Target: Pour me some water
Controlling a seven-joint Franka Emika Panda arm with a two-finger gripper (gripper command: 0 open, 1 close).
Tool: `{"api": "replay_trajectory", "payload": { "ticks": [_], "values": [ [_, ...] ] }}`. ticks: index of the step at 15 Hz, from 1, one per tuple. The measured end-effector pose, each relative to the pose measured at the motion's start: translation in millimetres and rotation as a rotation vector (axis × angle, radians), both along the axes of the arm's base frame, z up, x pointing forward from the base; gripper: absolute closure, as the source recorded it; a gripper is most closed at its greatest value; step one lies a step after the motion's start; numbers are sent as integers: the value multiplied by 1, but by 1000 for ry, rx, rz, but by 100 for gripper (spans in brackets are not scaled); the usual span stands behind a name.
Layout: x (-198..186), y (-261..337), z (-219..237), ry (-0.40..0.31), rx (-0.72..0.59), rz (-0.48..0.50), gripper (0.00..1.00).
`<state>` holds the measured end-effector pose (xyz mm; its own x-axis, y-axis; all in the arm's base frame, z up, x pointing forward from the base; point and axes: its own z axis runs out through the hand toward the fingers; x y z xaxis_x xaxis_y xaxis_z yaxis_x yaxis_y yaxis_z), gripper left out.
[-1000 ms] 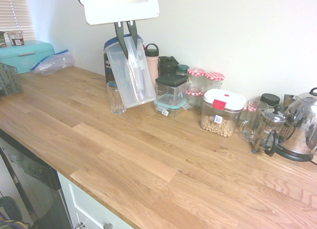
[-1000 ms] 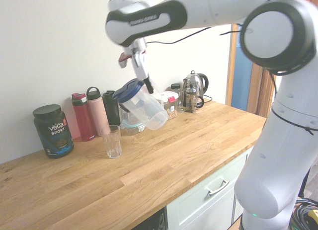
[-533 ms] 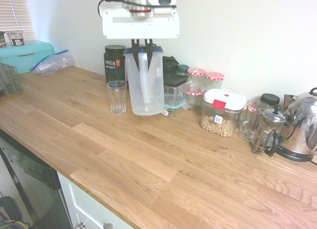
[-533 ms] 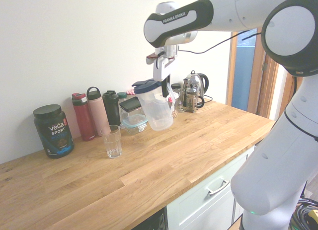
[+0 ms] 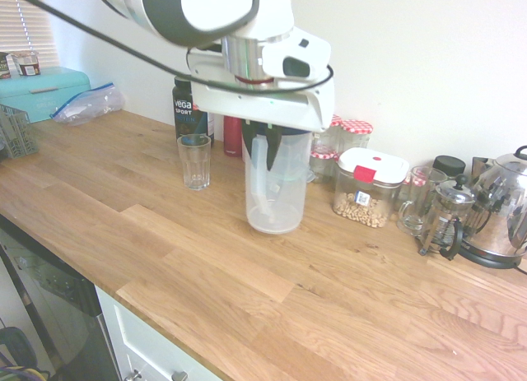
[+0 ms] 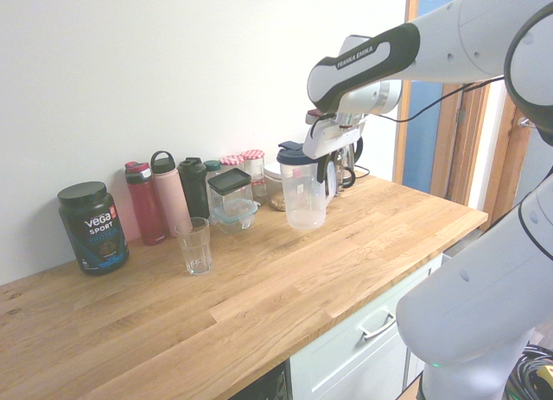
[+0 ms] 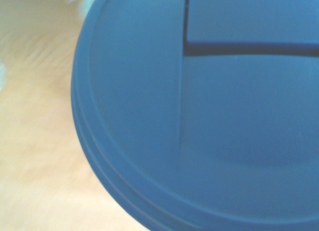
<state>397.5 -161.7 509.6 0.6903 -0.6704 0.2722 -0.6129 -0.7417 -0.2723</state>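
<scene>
A clear plastic pitcher (image 5: 276, 192) with a blue lid (image 6: 294, 148) stands upright, its base at or just above the wooden counter (image 5: 247, 299). My gripper (image 6: 327, 165) is shut on the pitcher's handle, and in the first exterior view the wrist hides the fingers. The blue lid (image 7: 209, 116) fills the wrist view. An empty-looking drinking glass (image 5: 195, 160) stands apart from the pitcher, on the side away from the kettle; in the second exterior view the glass (image 6: 195, 244) is well left of the pitcher (image 6: 304, 197). The pitcher looks nearly empty.
Along the wall stand a black Vega tub (image 6: 92, 226), red and pink bottles (image 6: 155, 201), checked-lid jars (image 5: 356, 132), a container of nuts (image 5: 367, 188), a French press (image 5: 445, 219) and a kettle (image 5: 502, 208). A teal bread box (image 5: 37, 91) sits far left.
The pitcher went from tilted over the glass to upright. It was then carried away from the glass toward the kettle side and lowered to the counter.
</scene>
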Motion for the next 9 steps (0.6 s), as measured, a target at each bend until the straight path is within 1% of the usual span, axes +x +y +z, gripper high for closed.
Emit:
{"api": "replay_trajectory", "payload": {
  "ticks": [3,4,6,8,9],
  "values": [
    [0,-14,-19,-87,48,-150,100],
    [-2,-17,-24,-100,63,-196,100],
    [-7,-22,-33,-83,80,-235,100],
    [-11,-24,-39,-40,99,-241,100],
    [-13,-26,-41,-29,102,-245,100]
  ]
}}
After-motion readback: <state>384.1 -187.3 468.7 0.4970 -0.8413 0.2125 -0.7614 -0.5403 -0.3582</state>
